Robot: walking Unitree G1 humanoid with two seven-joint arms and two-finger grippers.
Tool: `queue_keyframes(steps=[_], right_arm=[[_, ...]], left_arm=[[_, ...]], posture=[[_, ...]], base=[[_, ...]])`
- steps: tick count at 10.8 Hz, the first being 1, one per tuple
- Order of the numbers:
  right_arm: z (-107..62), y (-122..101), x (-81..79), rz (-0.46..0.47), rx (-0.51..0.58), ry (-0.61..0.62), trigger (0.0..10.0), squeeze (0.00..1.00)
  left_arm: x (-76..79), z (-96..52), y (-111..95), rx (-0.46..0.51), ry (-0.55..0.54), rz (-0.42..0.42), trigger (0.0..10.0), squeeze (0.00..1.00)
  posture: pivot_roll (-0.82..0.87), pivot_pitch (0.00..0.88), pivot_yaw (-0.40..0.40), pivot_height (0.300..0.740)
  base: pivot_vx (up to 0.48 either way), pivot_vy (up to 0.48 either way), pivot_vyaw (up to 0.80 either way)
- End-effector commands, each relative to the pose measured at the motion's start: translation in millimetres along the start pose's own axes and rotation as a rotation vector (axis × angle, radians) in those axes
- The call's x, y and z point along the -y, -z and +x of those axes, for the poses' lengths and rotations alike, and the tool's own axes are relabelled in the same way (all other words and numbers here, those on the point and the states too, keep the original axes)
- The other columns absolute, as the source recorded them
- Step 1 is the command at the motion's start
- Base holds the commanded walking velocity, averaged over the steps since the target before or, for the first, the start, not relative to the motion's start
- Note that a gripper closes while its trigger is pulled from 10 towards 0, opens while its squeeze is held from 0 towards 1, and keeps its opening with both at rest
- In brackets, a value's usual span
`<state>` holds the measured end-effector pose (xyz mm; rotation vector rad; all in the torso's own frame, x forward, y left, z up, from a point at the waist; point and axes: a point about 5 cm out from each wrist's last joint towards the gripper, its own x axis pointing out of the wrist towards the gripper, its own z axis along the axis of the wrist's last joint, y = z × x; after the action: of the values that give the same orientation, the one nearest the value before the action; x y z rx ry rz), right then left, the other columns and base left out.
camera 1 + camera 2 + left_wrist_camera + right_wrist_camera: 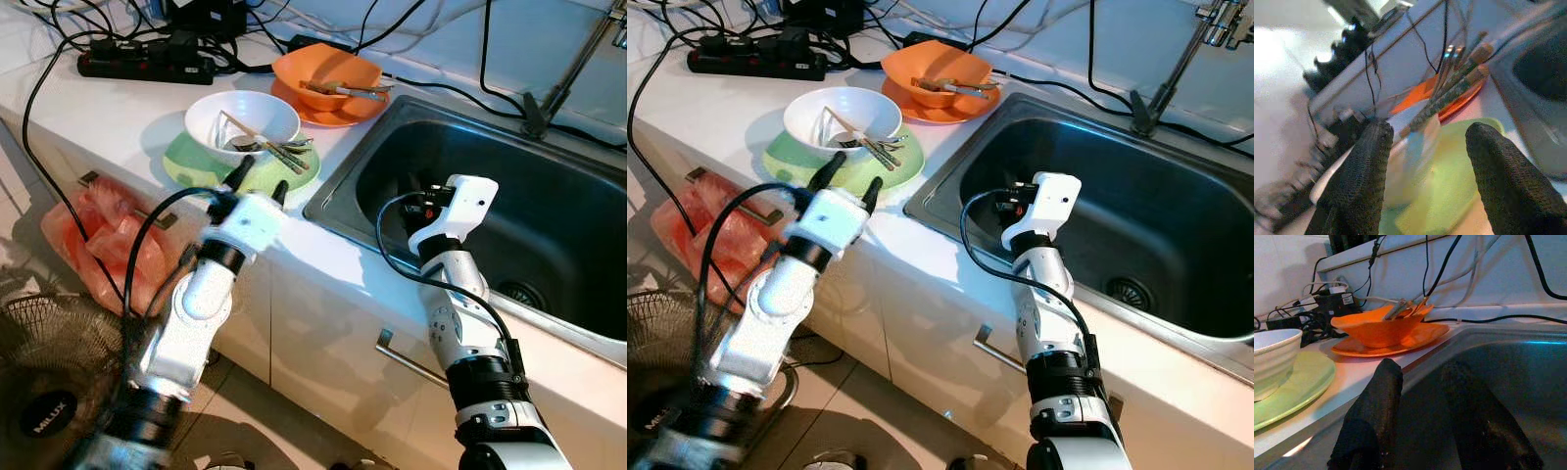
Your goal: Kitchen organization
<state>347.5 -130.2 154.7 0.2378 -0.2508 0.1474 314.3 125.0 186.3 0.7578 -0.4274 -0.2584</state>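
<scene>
Two stacks of dishes sit on the counter (323,259) left of the sink (549,211) — we note a white bowl (242,116) with chopsticks (263,140) on a green plate (191,162) near the front edge, an orange bowl (326,70) on an orange plate (328,115) behind. Left gripper (258,183) hovers at the green plate's front rim, fingers (1364,176) apart, grasping nothing. Right gripper (1420,396) hangs inside the sink's left wall — fingers parted, empty.

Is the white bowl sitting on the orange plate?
No, the white bowl sits on the round green plate.
</scene>
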Motion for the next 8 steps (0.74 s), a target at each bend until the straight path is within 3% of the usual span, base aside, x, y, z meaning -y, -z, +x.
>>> queue_keyframes(steps=[1,4,8], right_arm=[[-2.2,3.4,3.5,0.012,-0.016,0.016,10.0,0.0],[-3.4,5.6,0.3,0.023,-0.017,0.015,10.0,0.0],[-2.1,-3.6,-0.2,0.023,0.018,0.022,10.0,0.0]], left_arm=[[2.0,4.2,-10.6,0.037,0.028,0.05,10.0,0.0],[-5.9,11.3,-11.3,0.053,0.026,0.235,10.0,0.0],[6.7,20.0,-6.7,0.048,0.092,0.307,10.0,0.0]], posture=[[0.09,0.104,-0.068,0.74],[0.09,0.097,-0.049,0.74],[0.07,0.081,-0.033,0.74]], base=[[0.0,0.0,0.0],[0.0,0.0,0.0],[0.0,0.0,0.0]])
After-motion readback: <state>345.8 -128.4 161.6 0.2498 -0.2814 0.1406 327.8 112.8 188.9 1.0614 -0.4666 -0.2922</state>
